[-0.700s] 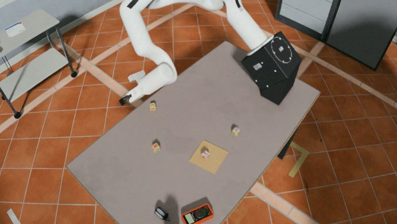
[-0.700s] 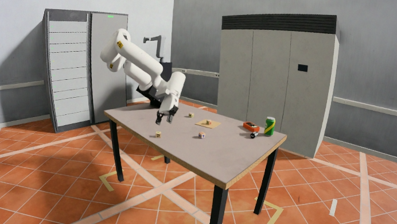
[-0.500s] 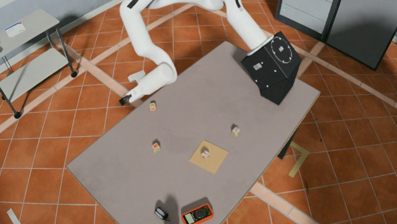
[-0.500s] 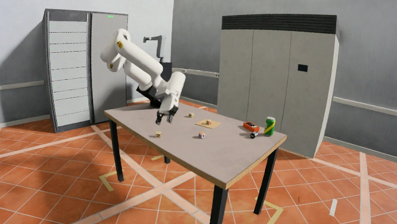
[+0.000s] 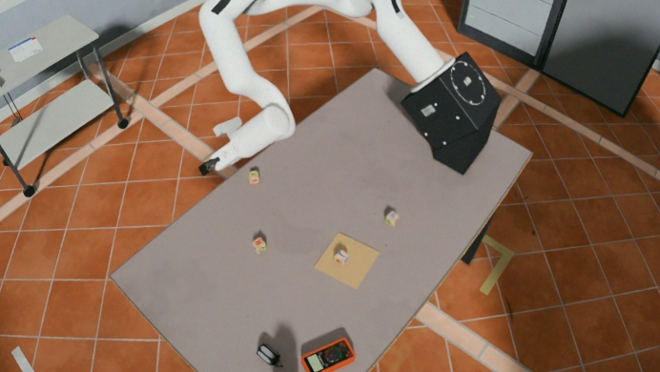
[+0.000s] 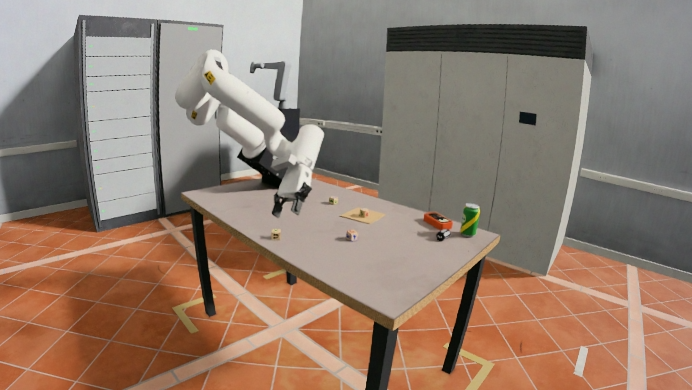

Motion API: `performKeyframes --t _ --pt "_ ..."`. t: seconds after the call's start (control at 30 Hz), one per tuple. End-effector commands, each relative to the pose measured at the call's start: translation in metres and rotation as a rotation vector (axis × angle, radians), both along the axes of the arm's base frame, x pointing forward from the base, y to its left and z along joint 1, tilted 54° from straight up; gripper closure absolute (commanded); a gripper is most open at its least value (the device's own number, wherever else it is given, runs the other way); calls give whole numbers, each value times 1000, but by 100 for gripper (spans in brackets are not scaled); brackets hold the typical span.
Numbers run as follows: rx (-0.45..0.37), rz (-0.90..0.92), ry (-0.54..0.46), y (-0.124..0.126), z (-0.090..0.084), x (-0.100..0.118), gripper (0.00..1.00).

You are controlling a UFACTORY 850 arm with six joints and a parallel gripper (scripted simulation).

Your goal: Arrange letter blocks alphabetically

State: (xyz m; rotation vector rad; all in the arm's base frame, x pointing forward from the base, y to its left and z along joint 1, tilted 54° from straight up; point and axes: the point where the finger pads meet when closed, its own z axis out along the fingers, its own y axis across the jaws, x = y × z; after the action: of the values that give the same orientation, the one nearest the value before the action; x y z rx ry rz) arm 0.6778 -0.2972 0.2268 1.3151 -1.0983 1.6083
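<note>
Four small lettered blocks lie on the grey table. One block (image 5: 341,257) (image 6: 364,212) sits on the tan mat (image 5: 349,259) (image 6: 361,218). The other three are off the mat: one near the table's edge (image 5: 254,176) (image 6: 276,233), one in the middle (image 5: 259,244) (image 6: 352,235), and one on the far side of the mat (image 5: 392,217) (image 6: 333,200). The letters are too small to read. My gripper (image 5: 210,166) (image 6: 289,206) is open and empty. It points down, well above the table edge, near the edge block and not touching it.
An orange multimeter (image 5: 328,355) (image 6: 438,220), a small black device (image 5: 268,354) (image 6: 442,235) and a green can (image 6: 470,219) stand at the table's far end. The black robot base (image 5: 453,112) takes up the opposite end. Cabinets stand beyond the table.
</note>
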Motion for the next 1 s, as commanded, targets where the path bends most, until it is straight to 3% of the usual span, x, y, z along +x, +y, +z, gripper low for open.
performKeyframes --t 0.0,0.33,0.4,0.43,0.9,0.97 --pt "93 2 8 33 -50 -2 0" --pt "256 -16 21 95 -139 -19 0" --pt "256 -16 21 95 -139 -19 0" --pt "302 -26 24 114 -165 -27 0" --pt "490 -99 31 199 -277 -84 0" --pt "490 -99 31 199 -277 -84 0"
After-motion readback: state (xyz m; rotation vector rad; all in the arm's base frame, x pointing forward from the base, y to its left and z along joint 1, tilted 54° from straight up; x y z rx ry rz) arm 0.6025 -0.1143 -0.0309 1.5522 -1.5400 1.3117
